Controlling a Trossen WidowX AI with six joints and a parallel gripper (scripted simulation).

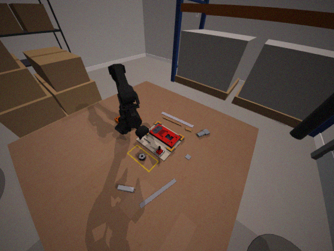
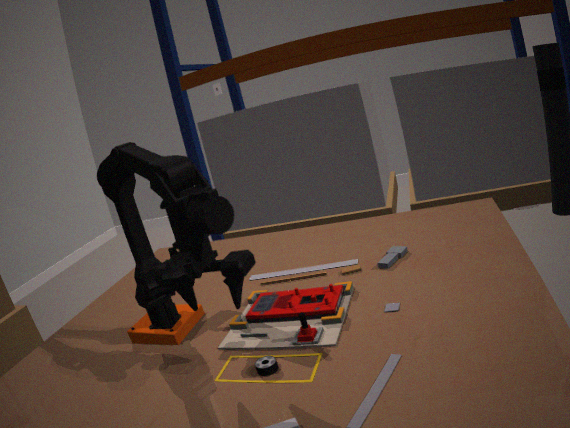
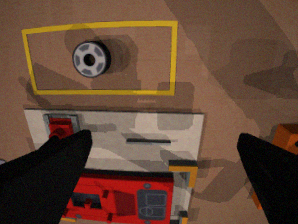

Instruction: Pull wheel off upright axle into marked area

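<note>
The wheel (image 2: 266, 365) lies flat on the brown surface (image 2: 450, 320), inside the yellow marked area (image 2: 268, 368), left of the rectangle's middle in the exterior view. It touches none of the yellow lines. Just behind the marked area sits a pale base plate (image 2: 280, 336) carrying the bare upright axle (image 2: 303, 322) on a red foot, with a red fixture (image 2: 297, 301) framed by orange corner pieces behind that.

The gripper (image 2: 210, 287) hangs above the surface, up and to the left of the plate, well apart from the wheel. Its fingers are spread wide and released, with nothing between them; the wrist view looks down between them at the plate and the wheel beyond.

The arm's orange base (image 2: 167, 323) stands toward the surface's far left edge. Loose pieces are scattered around: a long grey strip (image 2: 304, 269) and thin wooden bars behind the fixture, a grey block (image 2: 392, 256) toward the far right corner, a small grey tile (image 2: 391, 307) to the right, and another grey strip (image 2: 375, 390) toward the near edge.

Around the surface, the room has grey walls, blue racking uprights (image 2: 172, 95) with a brown beam (image 2: 360, 40), two large grey crates (image 1: 211, 58) on wooden pallets, and stacked cardboard boxes (image 1: 58, 67) at the left.
</note>
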